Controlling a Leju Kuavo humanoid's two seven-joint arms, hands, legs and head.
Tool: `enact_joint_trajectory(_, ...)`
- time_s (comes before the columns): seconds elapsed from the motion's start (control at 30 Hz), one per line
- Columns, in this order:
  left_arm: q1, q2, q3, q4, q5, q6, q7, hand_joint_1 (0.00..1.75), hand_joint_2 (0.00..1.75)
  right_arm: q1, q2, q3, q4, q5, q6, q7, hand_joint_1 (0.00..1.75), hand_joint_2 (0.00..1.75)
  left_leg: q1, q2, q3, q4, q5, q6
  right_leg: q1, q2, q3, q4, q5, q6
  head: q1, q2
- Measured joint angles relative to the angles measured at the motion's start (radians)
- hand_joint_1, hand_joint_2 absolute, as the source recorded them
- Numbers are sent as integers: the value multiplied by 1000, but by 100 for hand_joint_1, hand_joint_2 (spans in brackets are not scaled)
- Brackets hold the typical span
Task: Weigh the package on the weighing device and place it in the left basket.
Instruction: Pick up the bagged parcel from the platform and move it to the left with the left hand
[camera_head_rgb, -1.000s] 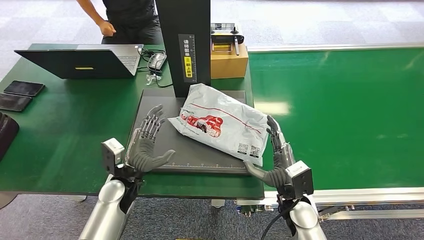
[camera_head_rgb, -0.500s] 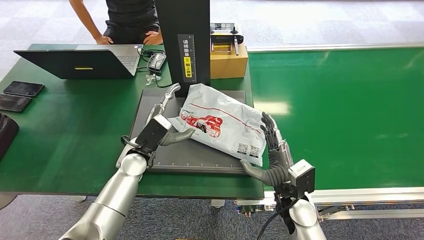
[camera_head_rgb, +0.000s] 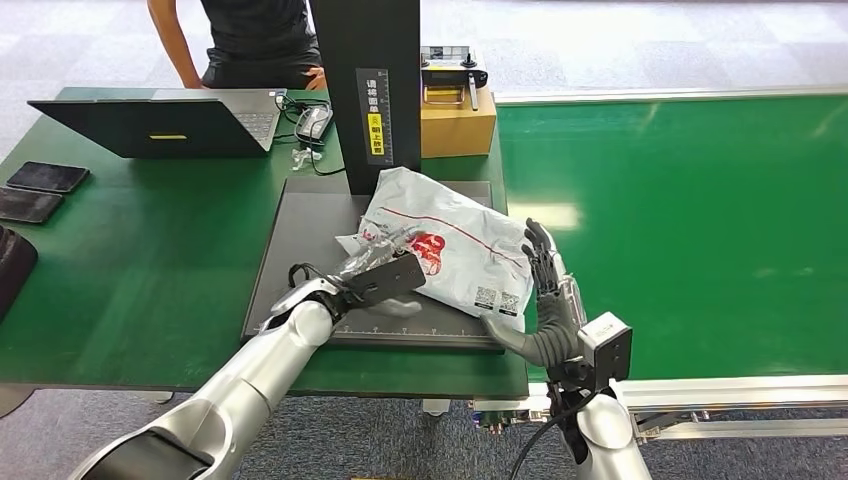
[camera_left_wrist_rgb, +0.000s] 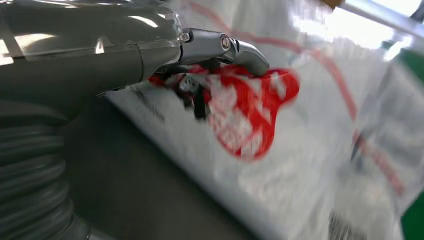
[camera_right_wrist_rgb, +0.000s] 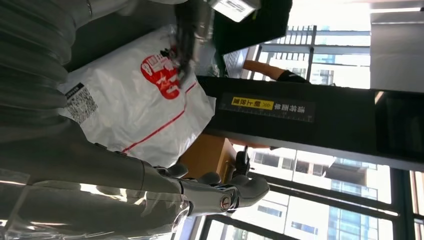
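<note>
The package (camera_head_rgb: 455, 240) is a white plastic mailer with red print, lying on the dark scale platform (camera_head_rgb: 300, 240) in front of the black column (camera_head_rgb: 365, 80). My left hand (camera_head_rgb: 385, 268) reaches across the platform, its fingers stretched over the package's near left edge and red print. In the left wrist view, the left hand (camera_left_wrist_rgb: 125, 55) lies close over the package (camera_left_wrist_rgb: 300, 150), with dark fingers (camera_left_wrist_rgb: 195, 95) touching the red mark. My right hand (camera_head_rgb: 545, 300) stands open at the package's near right corner, fingers upright. In the right wrist view, the right hand (camera_right_wrist_rgb: 125, 185) sits beside the package (camera_right_wrist_rgb: 135, 100).
A laptop (camera_head_rgb: 170, 125), a mouse (camera_head_rgb: 313, 122) and two phones (camera_head_rgb: 45, 177) lie on the green table at the left. Behind the scale sits a cardboard box (camera_head_rgb: 458, 125). The green conveyor belt (camera_head_rgb: 680, 220) runs along the right. A person (camera_head_rgb: 250, 40) stands behind the table.
My left arm has swung right across the platform, from its near left corner onto the package's left edge. The right hand has barely moved. The person still stands behind the table.
</note>
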Motion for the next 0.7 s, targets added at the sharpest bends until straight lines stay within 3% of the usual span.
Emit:
enact_joint_trajectory(0.13, -5, -9, -1, 48, 20, -126, 47, 0, 175, 0, 3, -13, 0, -6, 0, 0, 0, 175, 0, 0, 0, 0, 0, 0, 0, 0, 0, 0, 0, 0, 0, 0)
enact_joint_trajectory(0.3, -15, -20, -1, 76, 3, -106, 123, 2, 175, 2, 7, -17, 0, -4, 1, 4, 0, 175, 0, 0, 2, 0, 0, 0, 0, 0, 2, 0, 0, 0, 0, 0)
enact_joint_trajectory(0.33, -15, -22, -1, 79, 4, -98, 129, 28, 175, 3, 8, -18, 0, -2, 1, 5, 0, 175, 0, 0, 3, 0, 0, 0, 0, 0, 3, 0, 0, 0, 0, 0)
enact_joint_trajectory(0.43, -13, -25, 0, 85, 10, -74, 133, 157, 175, 8, 8, -23, -4, 2, 1, 11, 0, 175, 0, 0, 4, 0, 0, 0, 0, 0, 4, 0, 0, 0, 0, 0)
enact_joint_trajectory(0.47, -11, -26, 1, 86, 13, -64, 133, 175, 175, 9, 8, -25, -5, 3, 1, 12, 0, 175, 0, 0, 4, 0, 0, 0, 0, 0, 4, 0, 0, 0, 0, 0)
enact_joint_trajectory(0.7, -1, -25, 33, 87, 37, 2, 107, 175, 175, 18, 8, -28, -8, 3, 1, 14, 0, 175, 0, 0, 5, 0, 0, 0, 0, 0, 5, 0, 0, 0, 0, 0)
